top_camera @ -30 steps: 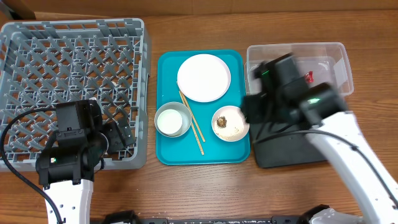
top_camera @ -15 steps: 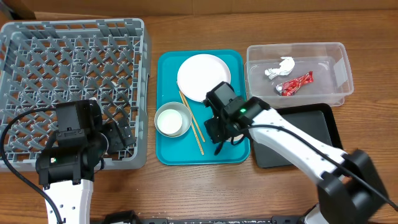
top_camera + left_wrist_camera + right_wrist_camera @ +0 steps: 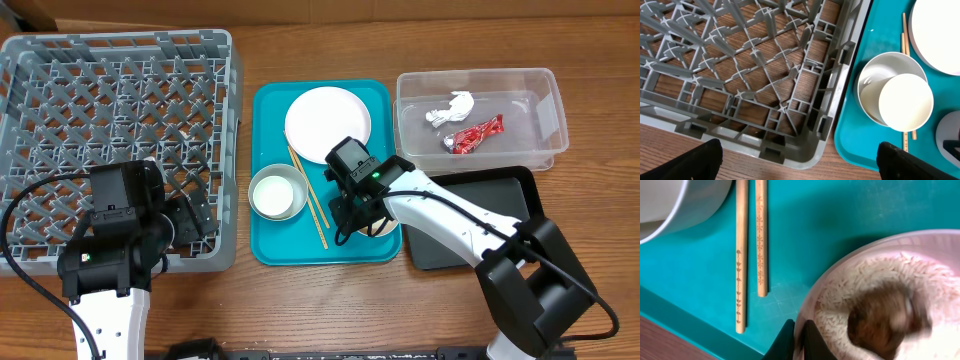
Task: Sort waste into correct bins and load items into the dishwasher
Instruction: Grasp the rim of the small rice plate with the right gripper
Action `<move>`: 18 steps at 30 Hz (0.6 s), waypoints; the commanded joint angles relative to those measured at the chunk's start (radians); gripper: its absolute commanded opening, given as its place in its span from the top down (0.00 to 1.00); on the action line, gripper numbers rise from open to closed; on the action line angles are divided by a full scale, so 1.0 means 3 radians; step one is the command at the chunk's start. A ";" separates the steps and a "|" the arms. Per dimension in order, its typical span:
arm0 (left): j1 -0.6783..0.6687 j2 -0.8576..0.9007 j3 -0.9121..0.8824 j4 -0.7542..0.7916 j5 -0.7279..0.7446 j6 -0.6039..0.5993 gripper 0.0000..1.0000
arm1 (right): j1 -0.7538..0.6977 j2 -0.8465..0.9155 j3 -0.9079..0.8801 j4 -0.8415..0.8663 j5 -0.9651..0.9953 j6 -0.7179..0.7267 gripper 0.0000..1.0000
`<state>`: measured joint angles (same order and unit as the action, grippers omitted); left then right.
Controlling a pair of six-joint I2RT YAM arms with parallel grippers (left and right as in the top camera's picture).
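Note:
My right gripper is shut on the rim of the small plate, one finger inside and one outside. The plate holds white rice and a brown food lump; in the overhead view my right gripper covers most of it. Two chopsticks lie on the teal tray beside the bowl, which has a cup in it. The large plate sits behind. My left gripper hangs open over the dish rack's near right corner.
The clear tub at the back right holds a white tissue and a red wrapper. In front of it lies the black tray, partly under my right arm. Bare wooden table lies along the front edge.
My right arm swung from over the clear tub to the teal tray and its jaws closed on the small plate's rim. The left arm stayed still.

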<state>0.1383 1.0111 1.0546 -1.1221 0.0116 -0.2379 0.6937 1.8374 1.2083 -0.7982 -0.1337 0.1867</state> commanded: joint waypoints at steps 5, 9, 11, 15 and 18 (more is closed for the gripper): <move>0.0018 0.0011 0.0071 -0.0001 0.0024 -0.0069 0.00 | 0.0005 0.0000 0.0179 -0.0151 -0.0083 0.0076 0.96; 0.0018 0.0011 0.0071 -0.0003 0.0024 -0.0069 0.00 | -0.0003 -0.0193 0.0384 -0.0317 -0.0032 0.0256 0.96; 0.0018 0.0011 0.0071 -0.0004 0.0024 -0.0069 0.00 | -0.0015 -0.0313 0.0445 -0.0352 -0.0023 0.0352 0.96; 0.0018 0.0011 0.0071 -0.0003 0.0024 -0.0069 0.00 | -0.0086 -0.0643 0.0464 -0.0409 -0.0037 0.0554 0.96; 0.0018 0.0024 0.0071 -0.0001 0.0023 -0.0069 0.00 | -0.0364 -0.0950 0.0463 -0.0594 -0.0142 0.0773 0.96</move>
<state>0.1383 1.0111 1.0546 -1.1229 0.0116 -0.2379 0.6624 1.6596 1.3090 -0.9470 -0.1448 0.3313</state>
